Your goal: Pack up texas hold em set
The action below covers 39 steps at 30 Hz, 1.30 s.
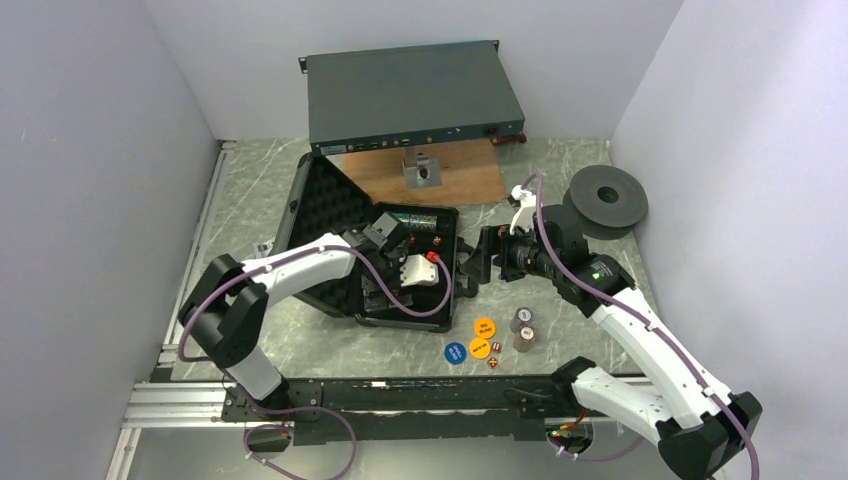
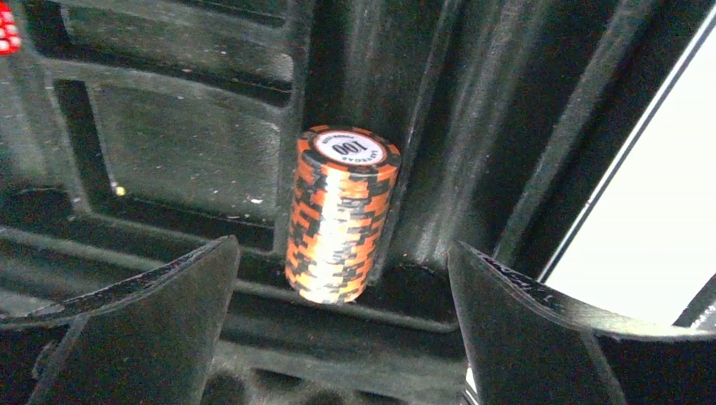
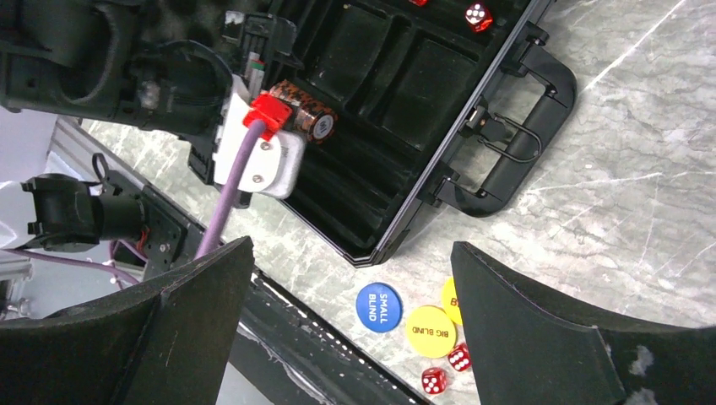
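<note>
**Chip stack seated in its groove**

An orange-and-black chip stack (image 2: pixel 340 215) rests in a groove of the open black case (image 3: pixel 422 84). The left claw (image 2: pixel 342 243) is spread wide on either side of it, touching nothing. Lifting straight out should avoid nudging it. Red dice (image 3: pixel 478 15) sit in another compartment. Two more stacks (image 1: pixel 522 330), discs (image 3: pixel 378 305) and loose dice (image 3: pixel 447 371) wait on the table (image 3: pixel 608 169) beneath the spread, empty right claw (image 3: pixel 353 245).
</note>
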Each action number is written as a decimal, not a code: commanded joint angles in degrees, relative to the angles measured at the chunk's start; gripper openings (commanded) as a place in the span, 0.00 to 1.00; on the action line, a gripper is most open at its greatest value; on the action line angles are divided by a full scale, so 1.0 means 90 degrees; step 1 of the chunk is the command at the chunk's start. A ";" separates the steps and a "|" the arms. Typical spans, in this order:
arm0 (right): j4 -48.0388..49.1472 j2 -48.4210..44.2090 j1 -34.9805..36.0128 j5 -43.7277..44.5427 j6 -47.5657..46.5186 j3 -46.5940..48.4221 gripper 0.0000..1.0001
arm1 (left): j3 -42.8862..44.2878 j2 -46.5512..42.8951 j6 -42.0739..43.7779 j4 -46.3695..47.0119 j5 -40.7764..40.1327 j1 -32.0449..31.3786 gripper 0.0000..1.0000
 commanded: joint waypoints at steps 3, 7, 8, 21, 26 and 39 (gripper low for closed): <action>-0.0016 0.0010 0.0043 0.0204 -0.0100 0.0122 0.90 | 0.0372 -0.1071 -0.0124 0.0169 0.0129 -0.0033 1.00; -0.0029 0.0108 0.0048 0.0283 -0.0083 0.0145 0.90 | 0.0154 -0.2045 -0.0374 0.1018 -0.0569 -0.0038 1.00; -0.0029 0.0137 0.0043 0.0301 -0.0081 0.0145 0.90 | 0.0043 -0.2297 -0.0446 0.1308 -0.0743 -0.0034 1.00; 0.0109 0.0746 0.0043 0.0792 0.0559 0.0138 0.89 | -0.0944 -0.2942 -0.2740 0.2757 -0.3538 -0.0041 1.00; 0.0067 0.0898 0.0048 0.1331 0.1071 0.0099 0.88 | -0.0932 -0.2916 -0.2516 0.2803 -0.3412 -0.0034 1.00; 0.0125 0.1135 0.0048 0.2642 0.1853 -0.0325 0.85 | -0.0922 -0.3034 -0.2219 0.3038 -0.3609 -0.0128 0.93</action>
